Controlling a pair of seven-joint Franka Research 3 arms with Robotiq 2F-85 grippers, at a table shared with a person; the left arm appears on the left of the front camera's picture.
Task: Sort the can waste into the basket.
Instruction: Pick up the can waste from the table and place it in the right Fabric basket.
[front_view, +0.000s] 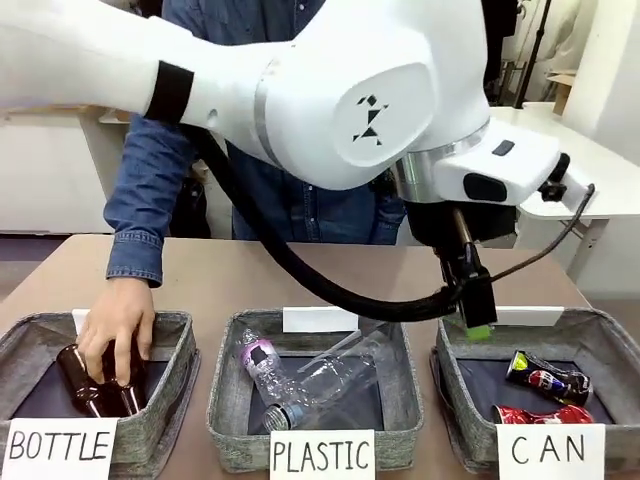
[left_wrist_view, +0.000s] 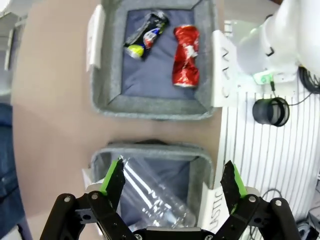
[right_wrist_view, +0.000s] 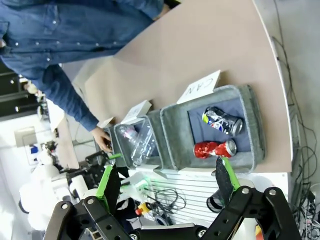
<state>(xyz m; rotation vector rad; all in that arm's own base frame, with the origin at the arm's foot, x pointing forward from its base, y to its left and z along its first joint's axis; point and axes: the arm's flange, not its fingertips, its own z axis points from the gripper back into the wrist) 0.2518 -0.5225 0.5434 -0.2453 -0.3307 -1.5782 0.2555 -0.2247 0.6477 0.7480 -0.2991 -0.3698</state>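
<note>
Cans sat together in the CAN basket (front_view: 455, 405): the red can (front_view: 540, 414) nearest its front sign, the dark blue can (front_view: 548, 378) just behind, apart. Next door, the PLASTIC basket (front_view: 228, 410) held clear bottles (front_view: 310, 385); a person's hand (front_view: 115, 330) gripped brown bottles (front_view: 95, 385) in the BOTTLE basket (front_view: 180, 360). Left gripper (left_wrist_view: 172, 182) hung wide open, empty; right gripper (right_wrist_view: 165, 182) gaped too. Bare tabletop (front_view: 320, 265) lay beyond.

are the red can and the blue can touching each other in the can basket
Apart. In the left wrist view the red can and the dark blue can lie side by side in the CAN basket, with a strip of dark liner between them.
</note>
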